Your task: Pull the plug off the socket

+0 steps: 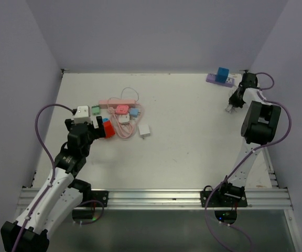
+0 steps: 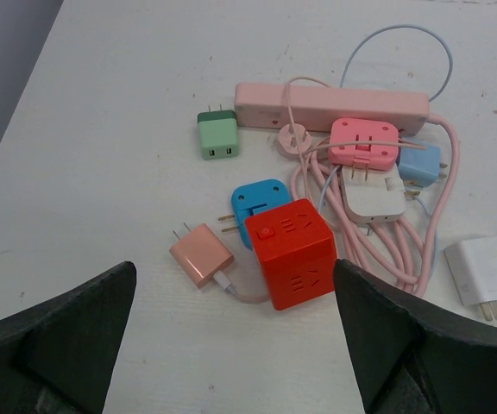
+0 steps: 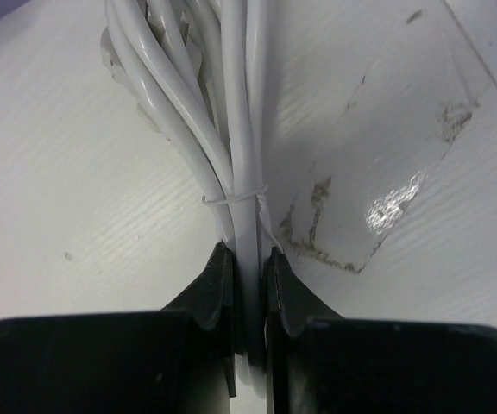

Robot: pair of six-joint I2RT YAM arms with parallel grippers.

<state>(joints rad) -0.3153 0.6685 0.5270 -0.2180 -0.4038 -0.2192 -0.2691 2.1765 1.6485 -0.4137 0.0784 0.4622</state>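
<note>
Two arms work over one white table [image 1: 193,152], and the clutter on it falls into two groups well apart.

The bigger group lies at the left. A long pink power strip [image 2: 330,103] lies across the far side of it, its pink cord [image 2: 443,198] looped down beside it. No plug sits in the strip's visible face. On and near the loops lie a pink adapter [image 2: 363,141], a white adapter [image 2: 374,197] and a pale blue plug [image 2: 421,162]. A red cube socket [image 2: 290,252] stands nearest the left gripper [image 2: 234,285], whose fingers are spread wide with nothing between them, above the table just short of the cube. A blue adapter [image 2: 261,200] touches the cube's far side, its prongs pointing away and bare. A peach charger [image 2: 201,254] lies just left of the cube, a thin pink lead running from it under the cube's edge. A green USB charger [image 2: 217,136] lies off the strip's left end, and a white charger [image 2: 486,274] lies alone at the right.

At the far right corner lies a purple power strip [image 1: 218,80] with a blue plug [image 1: 223,73] standing on top of it – the one socket here with something in it. Near it, the right gripper [image 3: 248,259] is clamped on a bundle of white cable [image 3: 235,129], bound by a thin tie [image 3: 235,197]; whether that cable belongs to the purple strip I cannot tell.
</note>
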